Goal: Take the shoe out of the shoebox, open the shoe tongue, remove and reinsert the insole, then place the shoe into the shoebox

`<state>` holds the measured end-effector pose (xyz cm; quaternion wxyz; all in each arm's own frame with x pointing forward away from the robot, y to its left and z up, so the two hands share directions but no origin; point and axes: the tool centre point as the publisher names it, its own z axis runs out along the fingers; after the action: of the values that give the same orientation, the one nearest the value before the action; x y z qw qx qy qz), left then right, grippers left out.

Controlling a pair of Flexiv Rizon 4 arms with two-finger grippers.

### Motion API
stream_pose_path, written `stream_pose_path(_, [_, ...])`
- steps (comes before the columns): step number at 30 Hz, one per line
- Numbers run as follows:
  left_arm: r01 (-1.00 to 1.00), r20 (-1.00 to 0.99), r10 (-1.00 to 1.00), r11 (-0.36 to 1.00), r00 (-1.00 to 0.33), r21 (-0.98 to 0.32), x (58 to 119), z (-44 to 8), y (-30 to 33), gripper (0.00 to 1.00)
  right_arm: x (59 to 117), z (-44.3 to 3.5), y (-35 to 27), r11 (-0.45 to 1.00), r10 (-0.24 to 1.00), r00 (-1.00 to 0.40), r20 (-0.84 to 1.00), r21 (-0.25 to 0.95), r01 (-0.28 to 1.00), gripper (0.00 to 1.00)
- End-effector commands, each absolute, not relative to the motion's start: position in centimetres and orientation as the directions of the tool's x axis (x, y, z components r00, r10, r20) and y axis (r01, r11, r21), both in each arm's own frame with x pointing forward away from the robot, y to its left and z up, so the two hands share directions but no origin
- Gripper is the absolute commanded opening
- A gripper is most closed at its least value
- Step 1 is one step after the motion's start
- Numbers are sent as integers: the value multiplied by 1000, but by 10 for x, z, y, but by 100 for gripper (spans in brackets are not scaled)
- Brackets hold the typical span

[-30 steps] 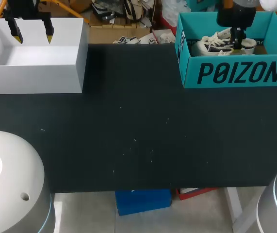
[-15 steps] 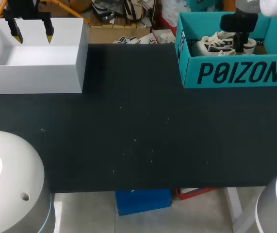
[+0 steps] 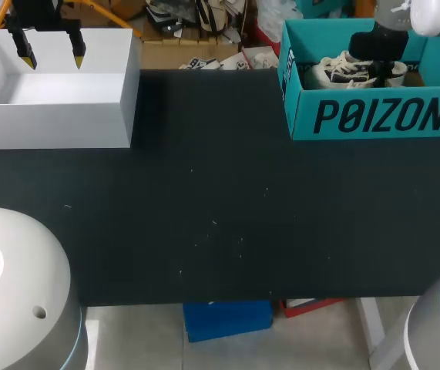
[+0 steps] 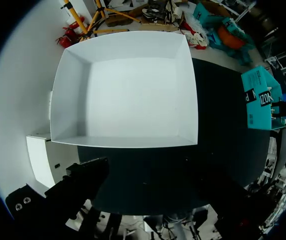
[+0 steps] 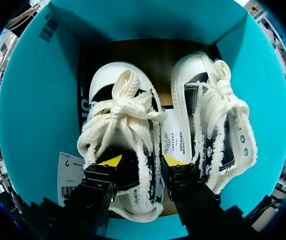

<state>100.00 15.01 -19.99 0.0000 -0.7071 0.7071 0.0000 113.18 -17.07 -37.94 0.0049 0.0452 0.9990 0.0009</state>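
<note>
Since the shoe (image 5: 122, 130) lies inside the shoebox (image 5: 30, 100), directly under the right jaws, the lift depends on how the jaws sit across it. The shoe's long axis runs lengthwise along the shoebox, with the toe ahead of the jaws and the heel beneath them. The jaws stand crosswise to that axis and are only partly open. One yellow tip sits over the shoe's opening. The other sits just outside its side wall, above the card (image 5: 170, 137) that lies between this shoe and the second shoe (image 5: 218, 125). The jaws straddle the side wall and do not appear to pinch it.

The left jaws hang spread wide and empty over the white box (image 3: 50, 116), well apart from the shoebox across the counter (image 3: 220, 216). The right arm is therefore the nearer one.

The fingers cover the heel and rear collar. The laces and tongue hide the insole. Contact between tips and shoe cannot be confirmed.
</note>
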Motion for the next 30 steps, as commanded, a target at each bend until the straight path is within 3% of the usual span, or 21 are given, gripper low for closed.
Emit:
stream_pose_path(1, [-1000, 0, -1000, 0, 0, 0, 1000, -200, 150, 100, 1139, -394, -170, 996, 92, -996, -1, 9, 92, 46])
stream_pose_path(6, [-1000, 0, -1000, 0, 0, 0, 1000, -200, 150, 100, 1139, -402, -171, 995, 95, -995, 4, 16, 95, 42])
stream_pose_path(8, [-1000, 0, -1000, 0, 0, 0, 1000, -200, 150, 100, 1138, -405, -172, 995, 97, -995, 8, 15, 97, 21])
stream_pose_path(9, [-1000, 0, -1000, 0, 0, 0, 1000, -200, 150, 100, 1137, -406, -172, 995, 98, -995, 10, 14, 98, 2])
stream_pose_path(10, [-1000, 0, -1000, 0, 0, 0, 1000, -200, 150, 100, 1137, -406, -172, 995, 99, -995, 11, 13, 99, 0])
stream_pose_path(30, [-1000, 0, -1000, 0, 0, 0, 1000, -200, 150, 100, 1137, -375, -176, 996, 91, -996, -8, -11, 91, 0])
